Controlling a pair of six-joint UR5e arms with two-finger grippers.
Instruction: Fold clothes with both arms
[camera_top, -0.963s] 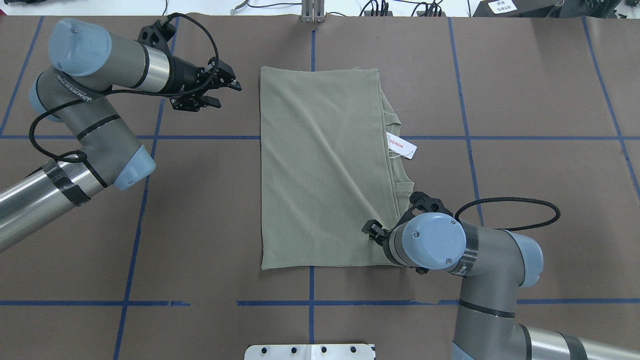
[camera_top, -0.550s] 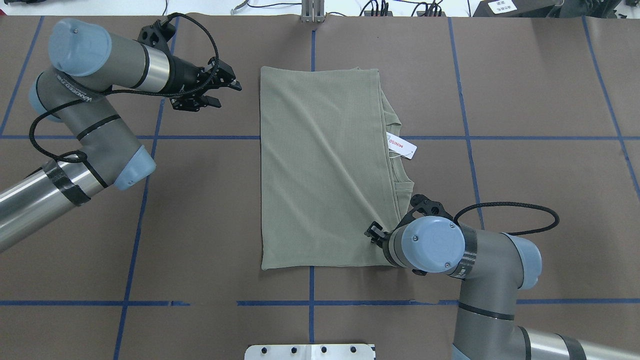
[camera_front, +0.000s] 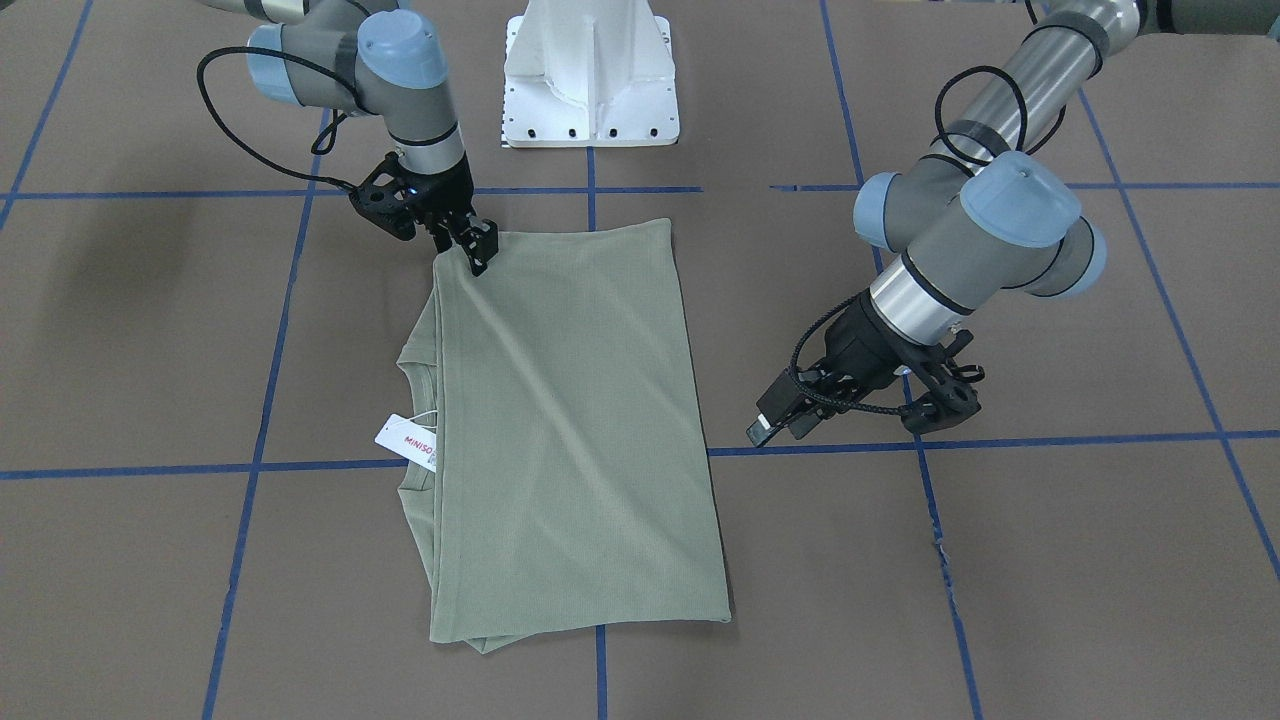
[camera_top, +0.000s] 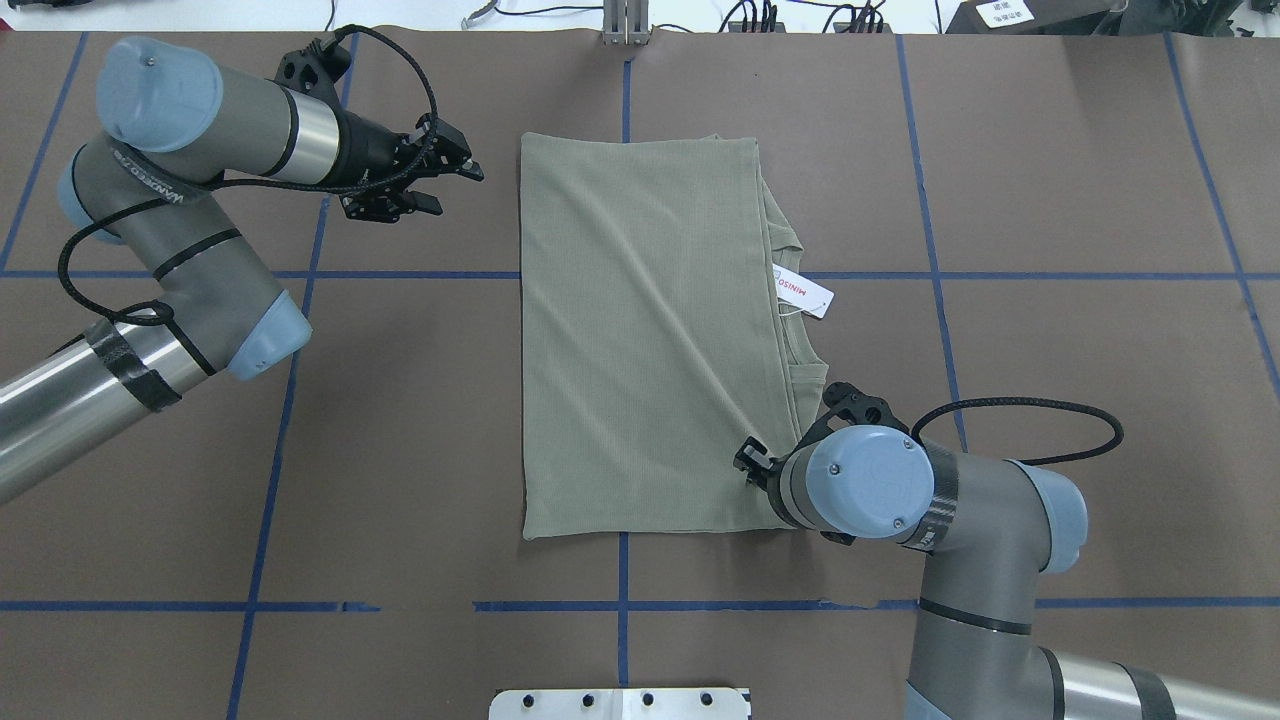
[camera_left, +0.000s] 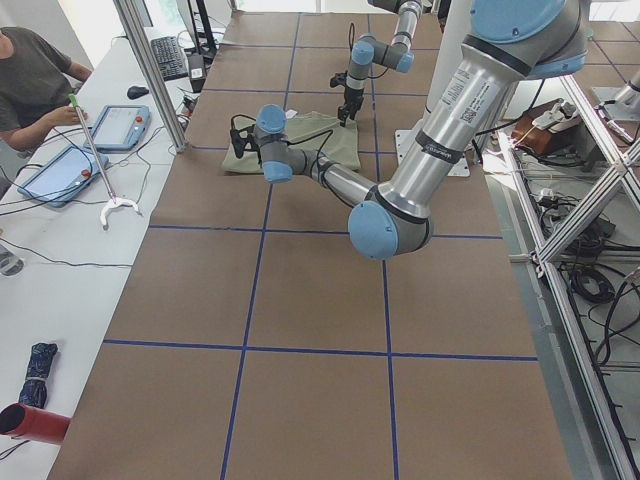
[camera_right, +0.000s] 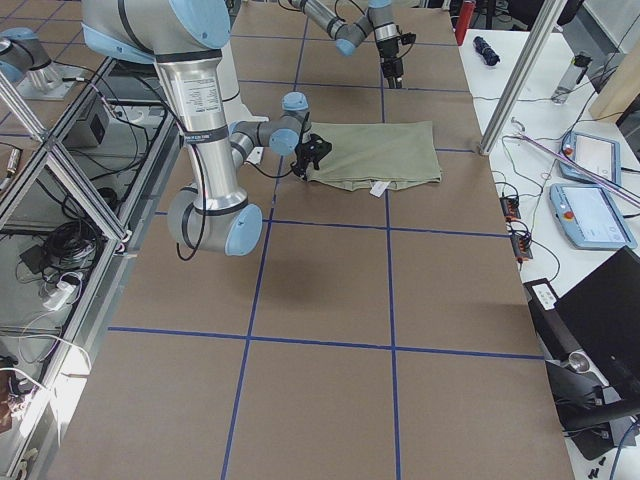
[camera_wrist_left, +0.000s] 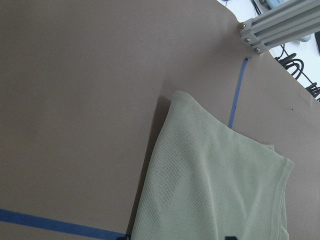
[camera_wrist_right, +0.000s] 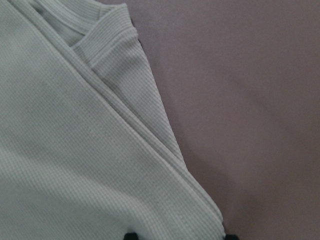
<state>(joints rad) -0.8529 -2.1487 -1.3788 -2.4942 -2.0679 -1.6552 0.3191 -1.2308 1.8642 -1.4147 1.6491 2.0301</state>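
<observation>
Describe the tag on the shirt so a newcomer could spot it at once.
On the brown table crossed by blue tape lies one folded olive-green shirt. At its collar edge, a small tag sticks out onto the table. It is the only white thing on the shirt, with red lettering.

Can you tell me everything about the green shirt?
The shirt is olive green, soft-looking ribbed knit. It lies flat on the brown table, folded into a neat rectangle with faint slanting creases. Its collar edge peeks out along one long side, where a white tag with red letters sticks out. The right gripper sits at one corner, fingers apart; the left gripper is off to the side, not touching.
</observation>
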